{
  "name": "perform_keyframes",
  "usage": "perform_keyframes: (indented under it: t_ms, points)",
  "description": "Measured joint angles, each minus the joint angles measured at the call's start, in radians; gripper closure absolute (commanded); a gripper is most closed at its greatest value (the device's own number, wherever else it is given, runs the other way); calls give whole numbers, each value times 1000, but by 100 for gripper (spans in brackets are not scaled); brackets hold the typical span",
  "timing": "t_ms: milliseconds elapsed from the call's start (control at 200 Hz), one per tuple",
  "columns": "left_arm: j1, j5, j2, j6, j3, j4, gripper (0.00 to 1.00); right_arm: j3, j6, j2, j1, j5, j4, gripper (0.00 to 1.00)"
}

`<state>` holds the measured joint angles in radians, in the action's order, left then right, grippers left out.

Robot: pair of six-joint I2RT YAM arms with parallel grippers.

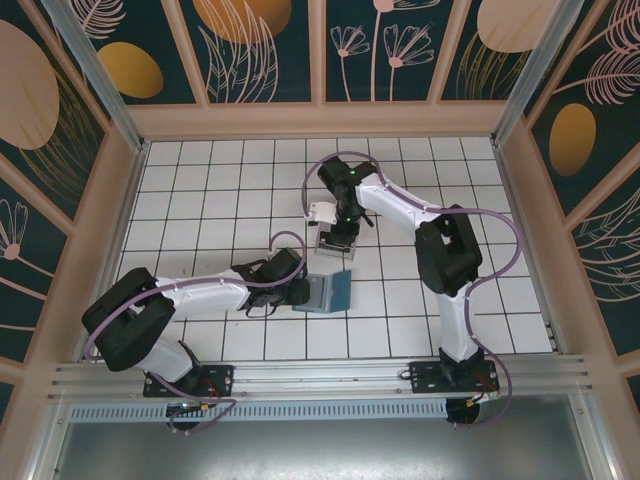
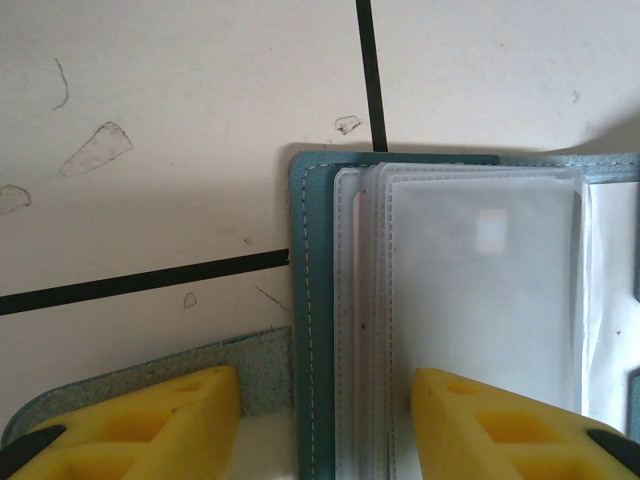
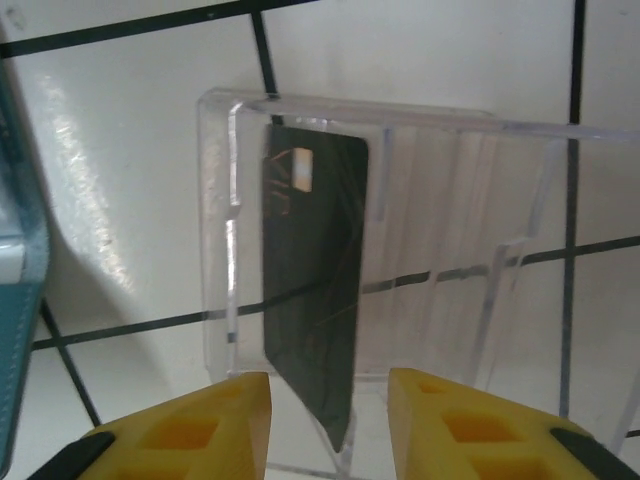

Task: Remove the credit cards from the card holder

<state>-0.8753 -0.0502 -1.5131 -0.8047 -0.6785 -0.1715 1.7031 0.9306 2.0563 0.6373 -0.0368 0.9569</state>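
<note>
ok so the dark card (image 3: 315, 300) is out and standing on edge in an end slot of the clear stand (image 3: 450, 200), leaning a bit; the right pincer (image 3: 330, 430) is spread around its lower corner with a gap showing on both sides, so it isn't pinching anything; the left pincer (image 2: 320, 430) is spread too, one finger over a teal flap and the other over the clear sleeves (image 2: 360, 300) of the card holder (image 2: 303, 300), which lies open on the tiled bench (image 1: 200, 190) just in front of the stand; can't tell if those fingers actually press down on it; the pale card (image 2: 480, 290) is tucked in the top sleeve, so I'd call this roughly halfway; for the step in hand, my take is the right pincer should back out straight along the card's plane (any sideways drift and it'll likely knock that leaning card out of its slot, or shove the stand, which looks light); then for the pale one, pin the holder flat with the left first, because soft sleeves will probably just lift along with the card if nothing holds them down; grab the card by its exposed edge, not the plastic
</note>
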Motion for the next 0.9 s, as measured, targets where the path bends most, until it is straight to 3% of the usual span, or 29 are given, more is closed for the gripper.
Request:
perform_keyframes:
  t_ms: [570,901]
  points:
    - [0,0,-6,0,-6,-5,50,-180,-78,-127,-60,71,-219,57]
    - [0,0,-11,0,-15,-14,50,-323,-341,-300,-145,14,-422,54]
